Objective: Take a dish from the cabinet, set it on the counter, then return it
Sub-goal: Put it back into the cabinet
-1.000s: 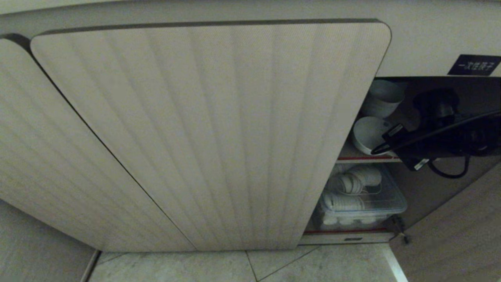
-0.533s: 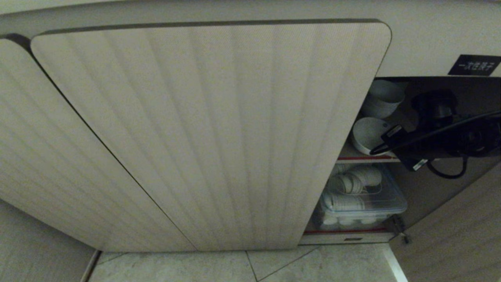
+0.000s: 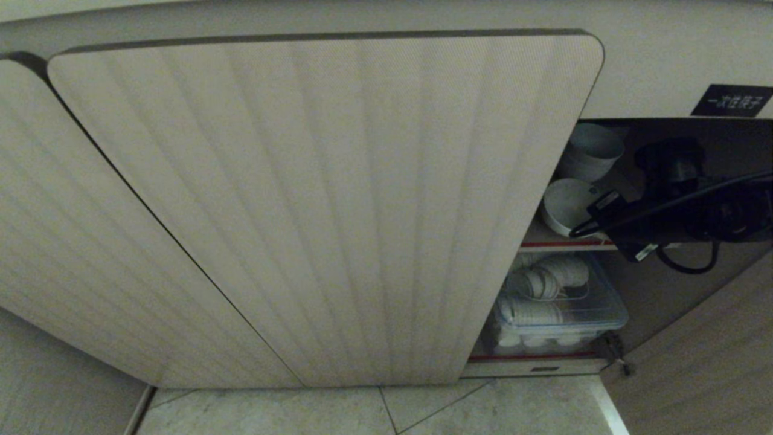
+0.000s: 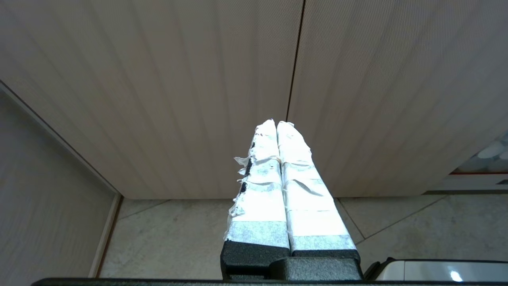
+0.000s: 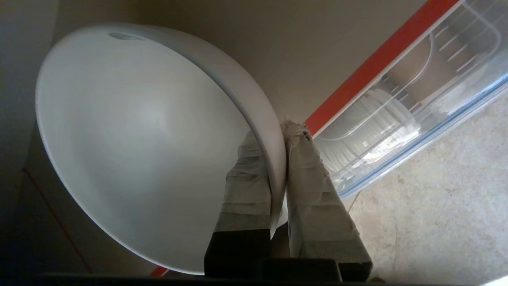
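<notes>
The right arm (image 3: 694, 211) reaches in level from the right edge of the head view, dark, with a black cable looping beneath its wrist. The right pincer (image 5: 278, 131) is clamped on the rim of the bowl (image 5: 139, 139): one taped finger (image 5: 246, 178) lies inside the bowl, the other finger (image 5: 313, 186) outside against its wall, the rim sandwiched between them. The bowl hangs tilted from this grip, its hollow turned toward the wrist. The left pincer (image 4: 276, 123) is out of the head view; in its own wrist view its two white-taped fingers are pressed together, tips touching, gripping nothing.
</notes>
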You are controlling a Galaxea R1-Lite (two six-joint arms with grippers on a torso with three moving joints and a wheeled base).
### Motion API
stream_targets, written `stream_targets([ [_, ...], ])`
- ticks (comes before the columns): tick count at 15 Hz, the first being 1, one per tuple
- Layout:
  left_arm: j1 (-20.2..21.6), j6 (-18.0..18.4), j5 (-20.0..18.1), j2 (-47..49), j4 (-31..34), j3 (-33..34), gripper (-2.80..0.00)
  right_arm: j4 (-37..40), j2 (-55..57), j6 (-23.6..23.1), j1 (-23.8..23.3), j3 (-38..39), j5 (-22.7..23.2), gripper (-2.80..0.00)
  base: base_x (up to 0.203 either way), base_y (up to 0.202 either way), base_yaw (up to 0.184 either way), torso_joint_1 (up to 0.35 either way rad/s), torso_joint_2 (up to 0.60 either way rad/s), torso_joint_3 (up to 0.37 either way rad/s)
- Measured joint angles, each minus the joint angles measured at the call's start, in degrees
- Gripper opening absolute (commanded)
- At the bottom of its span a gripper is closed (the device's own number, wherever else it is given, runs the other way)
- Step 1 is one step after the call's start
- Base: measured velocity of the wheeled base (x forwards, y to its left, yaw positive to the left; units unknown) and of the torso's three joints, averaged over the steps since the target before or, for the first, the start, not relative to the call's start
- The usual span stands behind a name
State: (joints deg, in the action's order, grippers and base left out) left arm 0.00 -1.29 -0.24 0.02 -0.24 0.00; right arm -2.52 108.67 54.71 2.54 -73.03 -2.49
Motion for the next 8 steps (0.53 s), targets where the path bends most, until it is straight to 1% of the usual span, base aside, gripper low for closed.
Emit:
stream_targets([
  [8, 0.00, 0.00, 0.00, 0.00, 0.00, 0.00, -2.80, -0.86, 1.33, 0.02, -0.09, -1.93, 3.12, -2.80, 0.000, 0.000, 0.000, 0.000, 0.00, 0.000],
])
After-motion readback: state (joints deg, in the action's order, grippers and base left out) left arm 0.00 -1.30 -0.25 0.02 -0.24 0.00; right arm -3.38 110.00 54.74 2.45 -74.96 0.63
